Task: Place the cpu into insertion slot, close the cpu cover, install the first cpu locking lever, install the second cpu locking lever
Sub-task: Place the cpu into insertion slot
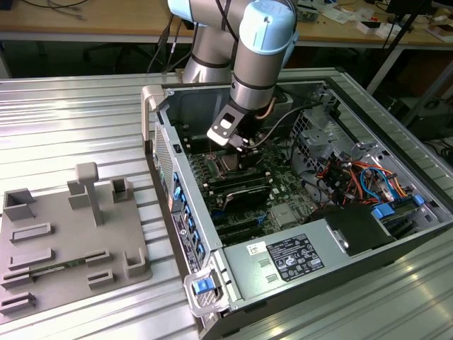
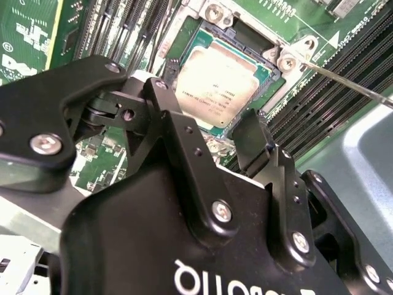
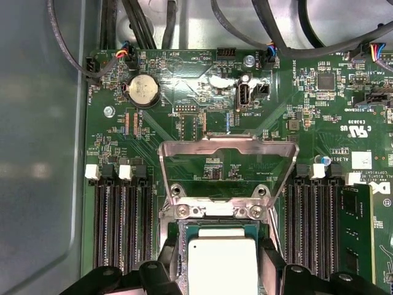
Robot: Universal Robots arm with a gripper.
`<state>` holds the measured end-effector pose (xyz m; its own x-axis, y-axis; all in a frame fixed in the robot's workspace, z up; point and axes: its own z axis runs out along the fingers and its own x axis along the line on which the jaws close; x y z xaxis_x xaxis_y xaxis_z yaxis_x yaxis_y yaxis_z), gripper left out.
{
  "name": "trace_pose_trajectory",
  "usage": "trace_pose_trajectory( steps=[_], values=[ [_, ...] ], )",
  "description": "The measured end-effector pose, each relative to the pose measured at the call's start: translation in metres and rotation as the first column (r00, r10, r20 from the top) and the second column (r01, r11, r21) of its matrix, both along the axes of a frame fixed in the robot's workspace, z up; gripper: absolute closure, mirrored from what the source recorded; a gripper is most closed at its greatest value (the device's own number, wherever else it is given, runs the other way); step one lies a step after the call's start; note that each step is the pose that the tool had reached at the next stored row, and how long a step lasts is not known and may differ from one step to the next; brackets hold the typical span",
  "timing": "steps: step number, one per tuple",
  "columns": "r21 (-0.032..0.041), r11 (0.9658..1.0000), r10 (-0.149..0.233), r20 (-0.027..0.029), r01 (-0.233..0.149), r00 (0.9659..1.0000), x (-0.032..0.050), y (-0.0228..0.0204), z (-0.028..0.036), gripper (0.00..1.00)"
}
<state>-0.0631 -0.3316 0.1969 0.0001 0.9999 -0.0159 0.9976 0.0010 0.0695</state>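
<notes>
On the ribbed worktop the open computer case lies with the arm reaching in, the claw low over the green board; in the first wrist view a bank of black memory slots runs along one side of the claw; the cpu lies flat in the insertion slot, right between the claw's fingers, which stand spread wide with a sliver of gap on each side of the chip and grip nothing; so the first step looks done; just beyond the fingertips the cpu cover stands tipped up on its hinge, not yet closed; in the second wrist view a thin locking lever juts free past the slot's corner, off to the claw's side, unlatched; by my reading the cover and the levers remain.
</notes>
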Motion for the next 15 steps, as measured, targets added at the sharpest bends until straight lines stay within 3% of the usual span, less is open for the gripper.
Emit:
trace_pose_trajectory(
  steps=[3,10,15],
  values=[
    [0.0002,0.9991,-0.043,0.0001,0.043,0.9991,0.0003,0.0005,-0.0004,0.37],
    [0.0000,0.9989,-0.048,0.0001,0.048,0.9989,0.0015,0.0015,-0.0008,0.37],
    [-0.0001,0.9989,-0.048,0.0000,0.048,0.9989,0.0015,0.0015,-0.0007,0.42]
  ],
)
